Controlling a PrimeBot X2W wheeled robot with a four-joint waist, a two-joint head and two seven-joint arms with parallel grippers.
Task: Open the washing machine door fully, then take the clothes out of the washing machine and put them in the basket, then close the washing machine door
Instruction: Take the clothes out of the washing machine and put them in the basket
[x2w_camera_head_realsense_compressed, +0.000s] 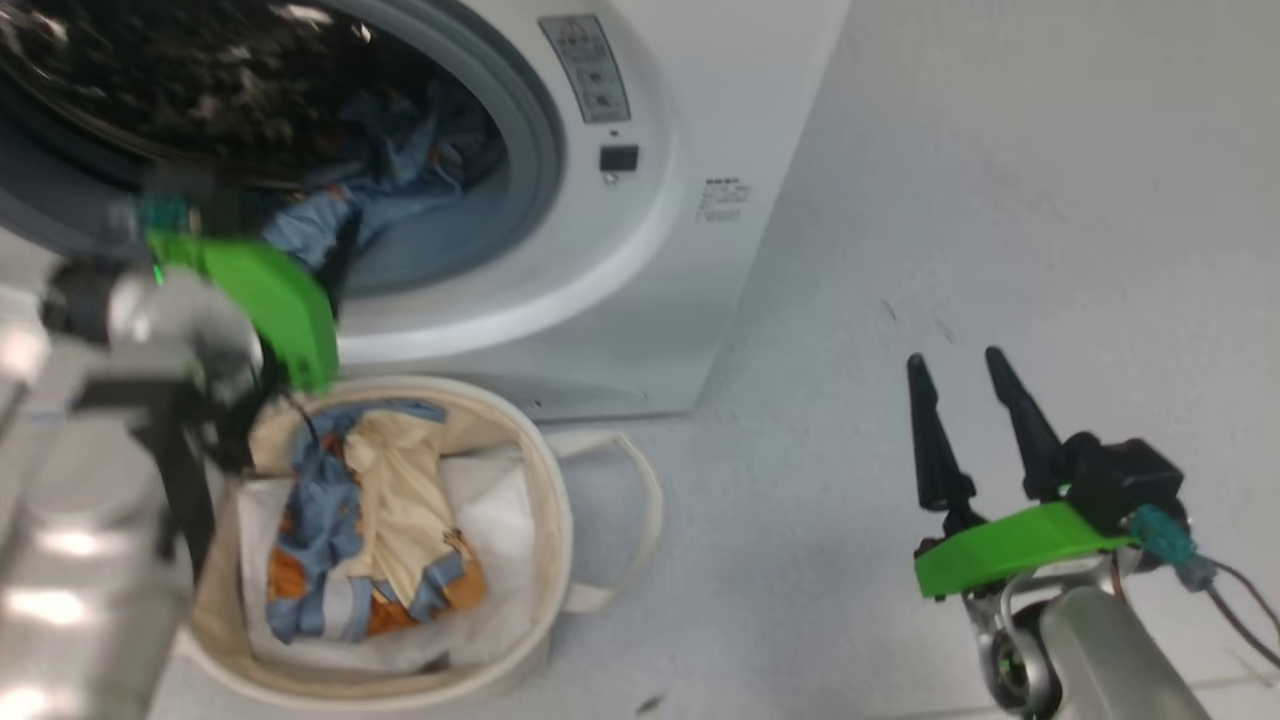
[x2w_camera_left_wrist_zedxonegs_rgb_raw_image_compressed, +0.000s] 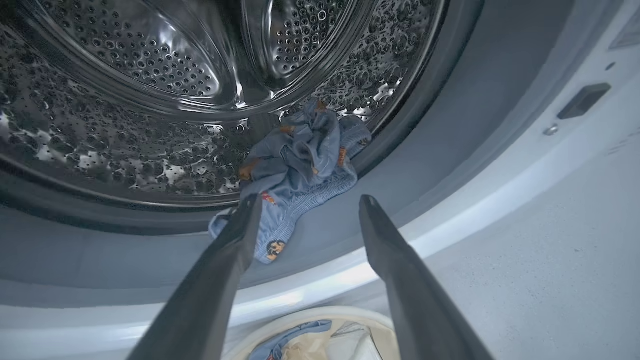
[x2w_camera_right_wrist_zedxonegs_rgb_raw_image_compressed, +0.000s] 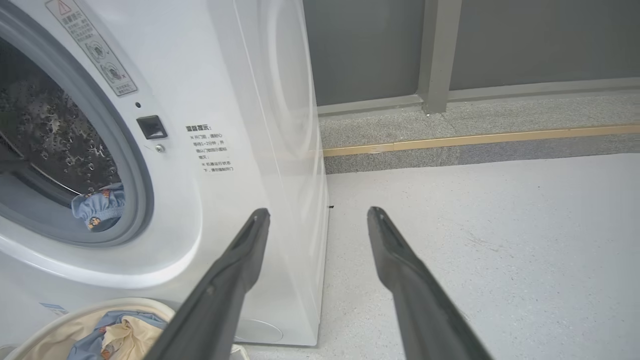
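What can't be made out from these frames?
- Left end effector: head view hides its fingers behind the green mount, blurred.
- Basket: left side covered by the left arm in head view.
- Warning label: text too small, blurred.
- Drum: head view blurred, left wrist view cuts its sides; more clothes may hide there.

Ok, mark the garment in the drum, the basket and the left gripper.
garment (x2w_camera_left_wrist_zedxonegs_rgb_raw_image_compressed: 300, 160), left wrist view, crumpled middle.
basket (x2w_camera_head_realsense_compressed: 556, 492), head view, right rim.
left gripper (x2w_camera_left_wrist_zedxonegs_rgb_raw_image_compressed: 310, 200), left wrist view, between fingertips.
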